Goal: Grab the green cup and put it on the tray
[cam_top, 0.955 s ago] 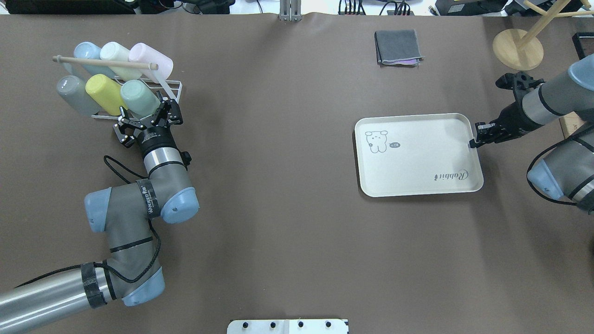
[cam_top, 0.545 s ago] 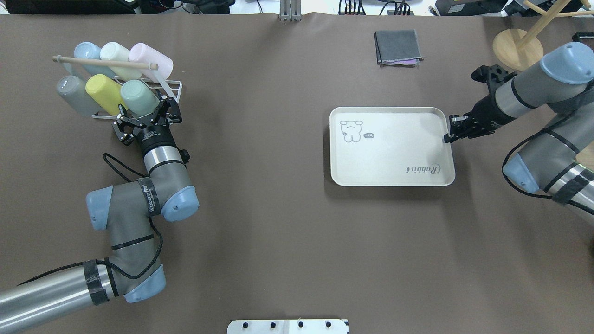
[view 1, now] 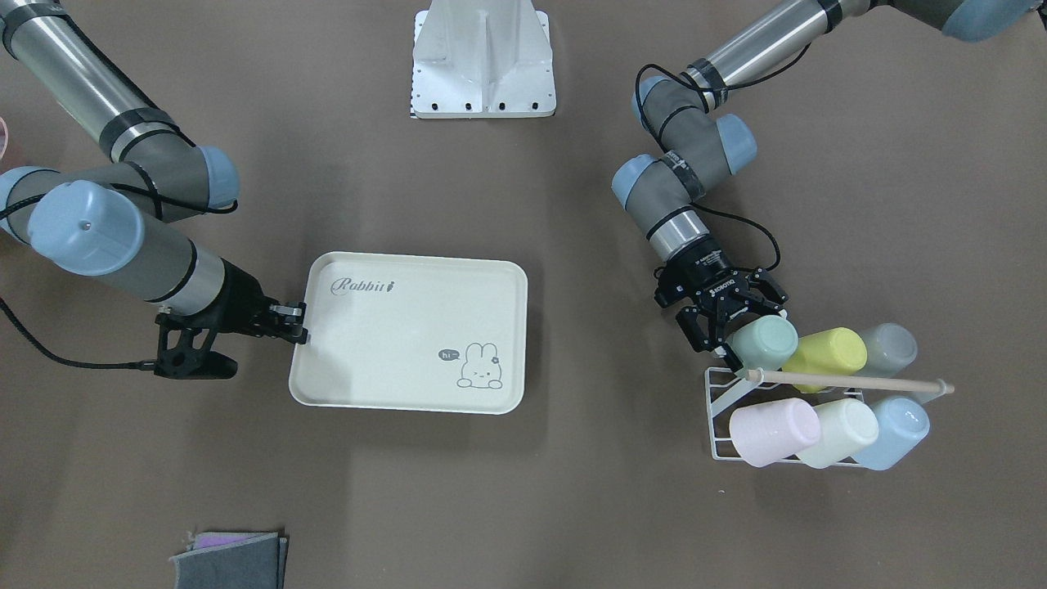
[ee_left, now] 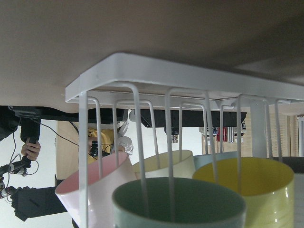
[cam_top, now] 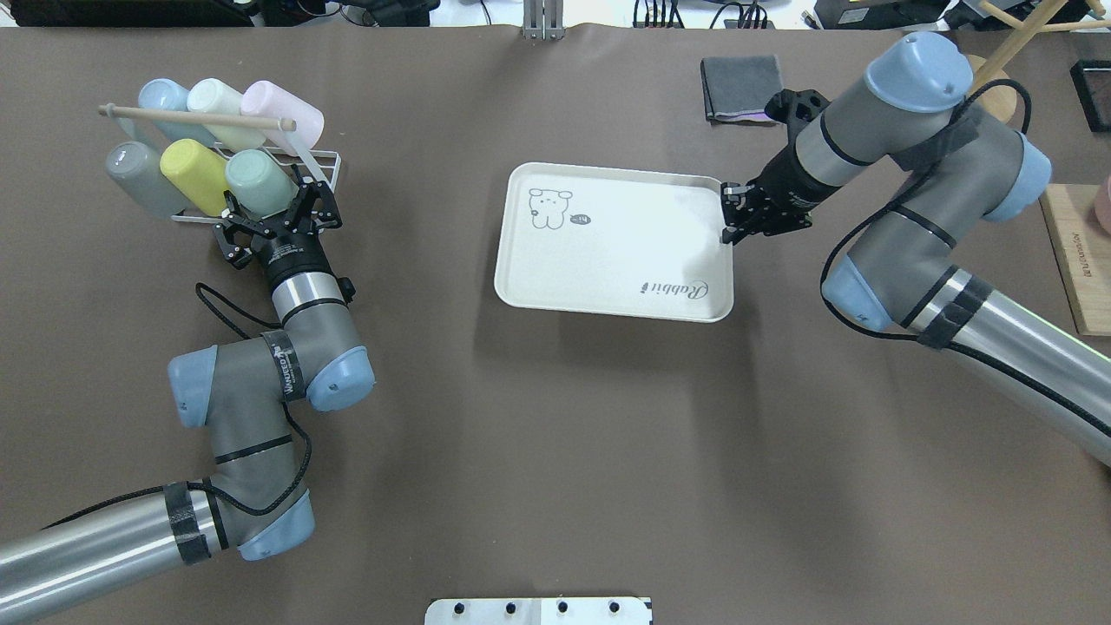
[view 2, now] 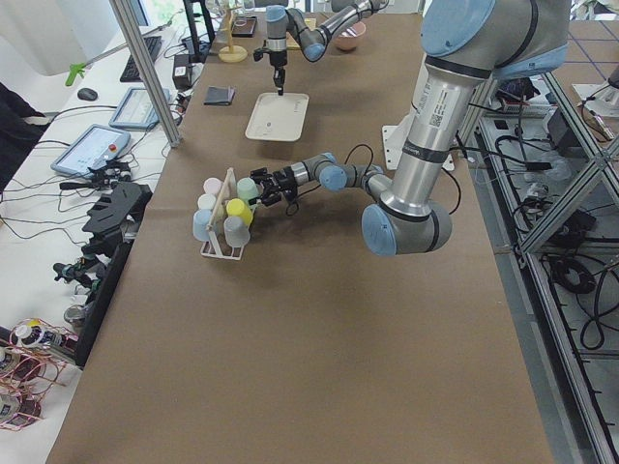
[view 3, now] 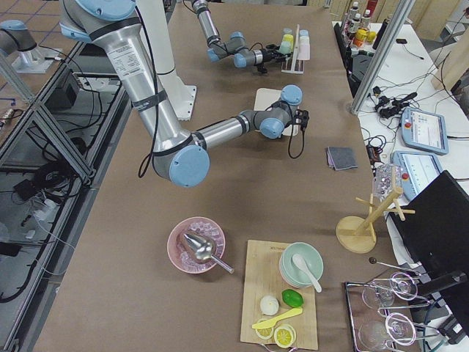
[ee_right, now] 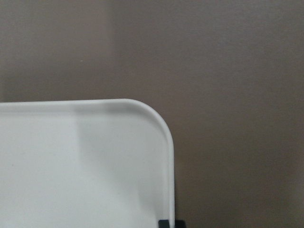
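Note:
The green cup (cam_top: 259,180) lies on its side in a white wire rack (cam_top: 323,160), mouth toward my left gripper (cam_top: 269,207). That gripper is open, its fingers spread on either side of the cup's rim. The left wrist view shows the cup's mouth (ee_left: 178,204) close up behind the rack wires. The cream tray (cam_top: 608,252) with the "Rabbit" script and bunny is held above mid-table. My right gripper (cam_top: 727,234) is shut on the tray's right rim. The tray corner (ee_right: 142,114) fills the right wrist view.
The rack also holds a yellow-green cup (cam_top: 195,174), a grey cup (cam_top: 134,178), and blue, cream and pink cups behind a wooden rod (cam_top: 195,117). A folded grey cloth (cam_top: 742,87) lies beyond the tray. A wooden board (cam_top: 1076,260) sits at the right edge.
My right gripper has carried the tray leftward toward the table's middle. My left gripper has stayed at the green cup's mouth, shifting only slightly.

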Available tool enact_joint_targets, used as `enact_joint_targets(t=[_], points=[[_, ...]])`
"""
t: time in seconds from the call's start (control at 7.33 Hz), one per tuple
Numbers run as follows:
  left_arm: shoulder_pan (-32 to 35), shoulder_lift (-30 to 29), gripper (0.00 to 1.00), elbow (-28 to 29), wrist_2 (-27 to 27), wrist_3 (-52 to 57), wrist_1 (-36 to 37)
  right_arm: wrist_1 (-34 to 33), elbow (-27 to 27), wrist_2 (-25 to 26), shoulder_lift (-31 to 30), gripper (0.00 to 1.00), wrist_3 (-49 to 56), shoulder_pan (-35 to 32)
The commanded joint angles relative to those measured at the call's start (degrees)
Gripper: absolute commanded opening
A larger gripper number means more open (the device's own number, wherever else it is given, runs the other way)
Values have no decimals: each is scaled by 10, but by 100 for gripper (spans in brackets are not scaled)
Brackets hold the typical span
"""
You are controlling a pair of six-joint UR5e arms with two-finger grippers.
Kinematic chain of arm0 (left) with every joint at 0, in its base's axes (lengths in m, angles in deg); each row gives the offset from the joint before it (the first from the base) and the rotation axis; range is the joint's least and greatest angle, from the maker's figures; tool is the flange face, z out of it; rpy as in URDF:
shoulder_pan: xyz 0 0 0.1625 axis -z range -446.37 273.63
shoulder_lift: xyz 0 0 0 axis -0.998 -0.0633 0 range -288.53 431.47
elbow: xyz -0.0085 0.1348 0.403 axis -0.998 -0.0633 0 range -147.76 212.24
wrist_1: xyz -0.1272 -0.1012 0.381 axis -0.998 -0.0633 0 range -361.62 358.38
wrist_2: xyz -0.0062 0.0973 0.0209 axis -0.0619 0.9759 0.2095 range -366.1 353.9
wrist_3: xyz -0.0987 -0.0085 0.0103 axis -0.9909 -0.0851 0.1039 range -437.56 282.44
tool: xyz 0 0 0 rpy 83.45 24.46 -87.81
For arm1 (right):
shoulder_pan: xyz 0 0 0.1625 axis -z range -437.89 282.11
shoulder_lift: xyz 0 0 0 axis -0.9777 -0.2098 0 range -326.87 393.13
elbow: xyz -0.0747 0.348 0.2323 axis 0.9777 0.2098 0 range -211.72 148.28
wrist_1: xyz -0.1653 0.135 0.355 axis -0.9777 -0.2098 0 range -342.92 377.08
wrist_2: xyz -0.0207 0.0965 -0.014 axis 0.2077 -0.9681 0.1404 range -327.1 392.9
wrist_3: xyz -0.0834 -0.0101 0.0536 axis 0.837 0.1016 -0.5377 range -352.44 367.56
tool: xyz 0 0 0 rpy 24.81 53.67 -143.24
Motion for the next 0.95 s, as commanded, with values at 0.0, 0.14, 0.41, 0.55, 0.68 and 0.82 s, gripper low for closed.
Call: enact_joint_targets(t=[0.0, 0.14, 0.41, 0.55, 0.68, 0.82], points=[[4, 1, 31, 0, 2, 0, 0, -24, -13, 44, 33, 0, -27, 37], [8, 1, 13, -3, 8, -1, -1, -24, -17, 77, 43, 0, -43, 59], [21, 7, 0, -7, 10, 1, -37, -21, -21, 129, 54, 0, -35, 102], [22, 8, 0, -17, 10, 1, -37, -21, -25, 139, 59, 0, -35, 114], [22, 13, 0, -34, 10, 10, -37, -21, -26, 143, 57, 0, -31, 124], [22, 17, 0, -46, 10, 23, -37, -21, -26, 136, 53, 0, -18, 125]])
